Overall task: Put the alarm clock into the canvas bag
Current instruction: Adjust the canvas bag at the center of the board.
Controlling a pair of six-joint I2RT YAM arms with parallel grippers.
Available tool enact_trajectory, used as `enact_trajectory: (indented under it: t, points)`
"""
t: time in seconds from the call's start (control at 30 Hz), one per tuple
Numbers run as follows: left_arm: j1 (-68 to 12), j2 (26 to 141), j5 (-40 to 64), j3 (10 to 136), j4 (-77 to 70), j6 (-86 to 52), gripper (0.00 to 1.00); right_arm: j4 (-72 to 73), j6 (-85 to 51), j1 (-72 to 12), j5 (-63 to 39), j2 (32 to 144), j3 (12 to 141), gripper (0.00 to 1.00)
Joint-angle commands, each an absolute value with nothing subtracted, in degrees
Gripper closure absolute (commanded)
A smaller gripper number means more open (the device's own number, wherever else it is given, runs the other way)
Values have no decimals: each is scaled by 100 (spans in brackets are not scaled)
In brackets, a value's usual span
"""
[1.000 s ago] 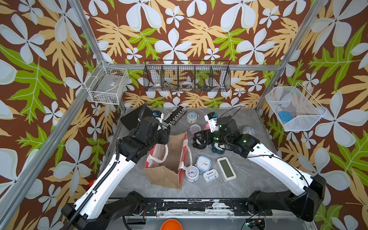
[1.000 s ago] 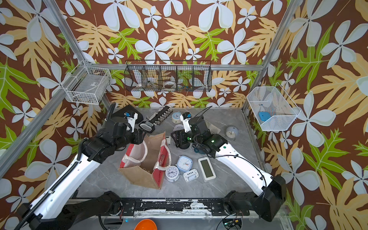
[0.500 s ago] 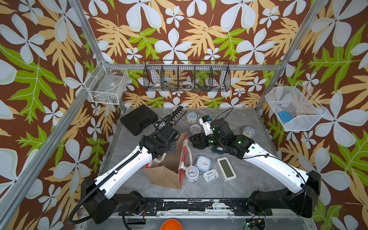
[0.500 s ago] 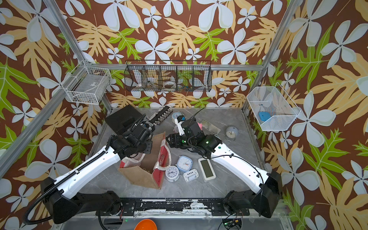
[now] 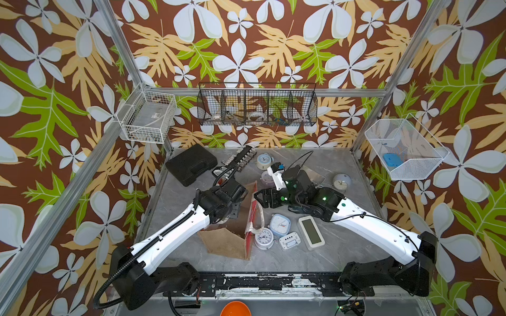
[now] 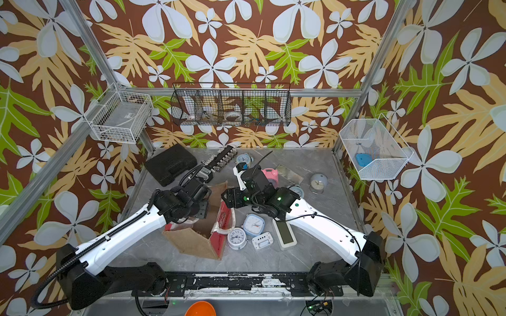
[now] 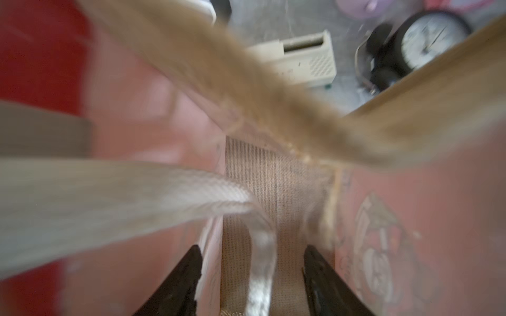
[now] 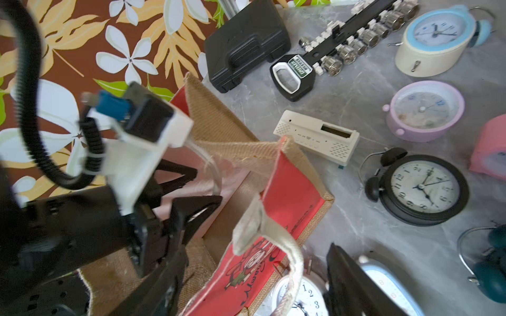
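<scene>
The canvas bag stands mid-table, its far burlap wall folded inward. My left gripper is inside the bag's mouth, open, and a white strap runs loosely between its fingers. From the other side my right gripper is open and straddles the red side panel and its strap. Several alarm clocks lie on the table. A white round one and a blue square one sit right beside the bag. Neither gripper holds a clock.
A black case and a socket rail lie at the back left. A black twin-bell clock and a white digital clock lie behind the bag, with more clocks on its right. Wire baskets hang on the walls.
My left arm came down from the back left and its gripper went into the bag's mouth, folding the far wall in. My right gripper moved left onto the bag's red side.
</scene>
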State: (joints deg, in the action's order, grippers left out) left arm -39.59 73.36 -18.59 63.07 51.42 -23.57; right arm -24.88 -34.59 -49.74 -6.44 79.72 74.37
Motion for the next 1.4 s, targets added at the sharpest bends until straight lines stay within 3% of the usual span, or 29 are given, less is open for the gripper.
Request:
enact_trajectory:
  t: [0.0, 0.17, 0.33, 0.43, 0.57, 0.9, 1.13, 1.3, 1.37]
  points:
    - [-3956, 7557, -1751, 6185, 4928, -2244, 33, -2537, -3734, -5159, -399, 8073, 7536, 19]
    - [-3956, 7806, -1528, 6103, 4632, -2083, 40, -2597, -3880, -5430, -343, 8367, 7593, 19]
    - [-3946, 7791, -1323, 6097, 4501, -1929, 65, -2649, -3929, -5526, -343, 8728, 7661, 25]
    - [-3947, 7591, -1206, 6182, 4458, -1879, 82, -2663, -3929, -5537, -365, 8913, 7690, 37]
    - [-3946, 7268, -1072, 6435, 4494, -1824, 100, -2597, -3999, -5537, -181, 8997, 7604, 62]
    - [-3644, 6522, -729, 7382, 4862, -1511, 100, -2583, -4104, -5533, 187, 9153, 7499, 100]
    - [-3209, 6359, -681, 7754, 5150, -1159, 100, -2428, -4063, -5535, -43, 9142, 7468, 98]
    - [-3200, 6407, -498, 7461, 4941, -1218, 100, -1782, -4204, -5537, -597, 8682, 7428, 72]
    - [-3200, 6418, -518, 7246, 4804, -1274, 100, -1838, -4191, -5536, -545, 8524, 7592, 67]
